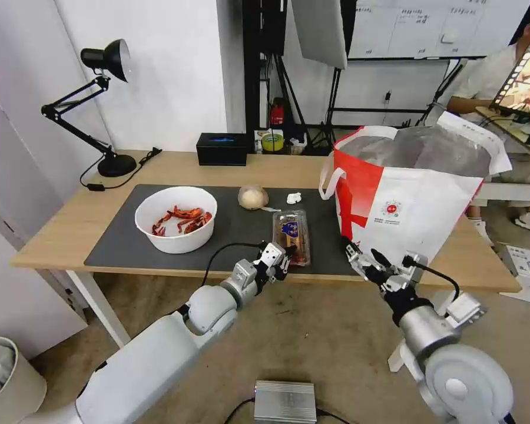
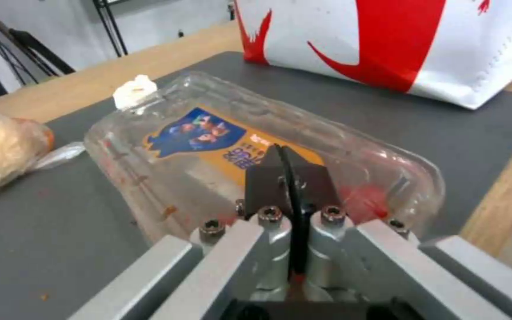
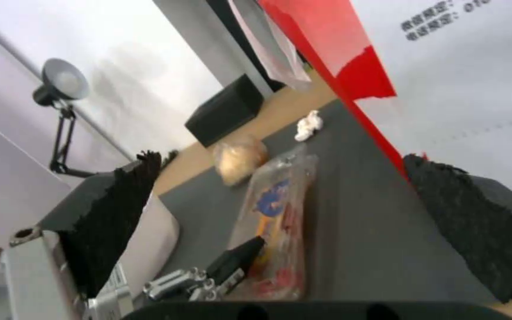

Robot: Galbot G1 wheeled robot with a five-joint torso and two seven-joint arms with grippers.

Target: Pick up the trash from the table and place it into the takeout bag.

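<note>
A clear clamshell tray (image 1: 292,234) with red food scraps lies on the dark mat (image 1: 115,241), just left of the red-and-white takeout bag (image 1: 406,206). My left gripper (image 1: 281,259) is shut on the tray's near rim (image 2: 386,178), its black pads (image 2: 268,182) pressed together. At the bag's near lower corner my right gripper (image 1: 362,258) hovers open, its pads (image 3: 120,209) wide apart, beside the bag wall (image 3: 463,89). The white bowl (image 1: 176,242) of red crayfish shells (image 1: 182,219) stands at mat left. Behind the tray sit the tan wrapped ball (image 1: 252,197) and tissue wad (image 1: 294,198).
A black box (image 1: 221,148) stands at the wood table's (image 1: 59,224) back edge, a black desk lamp (image 1: 109,106) at back left, a tape roll beyond the table. On the floor are a bin (image 1: 6,377) and a silver box (image 1: 285,400).
</note>
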